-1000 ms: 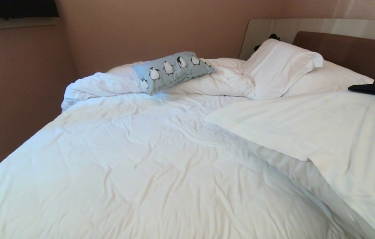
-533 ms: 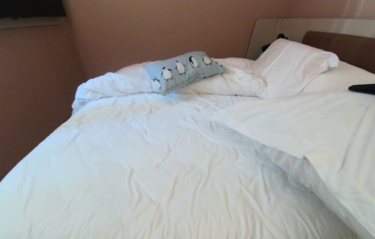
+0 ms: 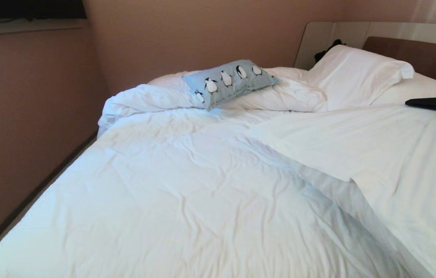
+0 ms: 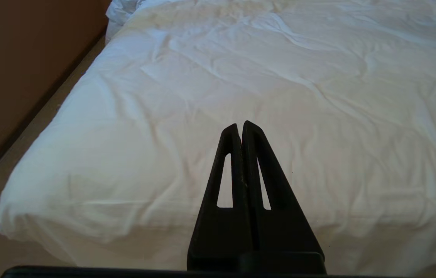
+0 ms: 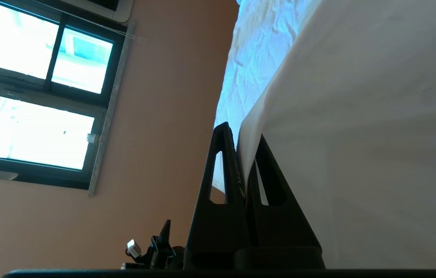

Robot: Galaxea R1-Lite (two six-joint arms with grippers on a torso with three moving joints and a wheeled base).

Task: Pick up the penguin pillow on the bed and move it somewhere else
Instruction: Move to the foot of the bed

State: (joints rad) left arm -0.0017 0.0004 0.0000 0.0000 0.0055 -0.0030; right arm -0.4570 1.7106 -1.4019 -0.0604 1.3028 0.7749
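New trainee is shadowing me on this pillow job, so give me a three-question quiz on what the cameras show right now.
1. True or false: the penguin pillow lies on the bunched duvet at the far side of the bed.
2. What is the right gripper shut on? A) a white sheet B) the penguin pillow C) nothing
3. Fill in: the left gripper is ___ and empty.

Key: 1 true; 2 A; 3 shut.

headboard (image 3: 414,54) half hidden, bed (image 3: 187,200) cropped
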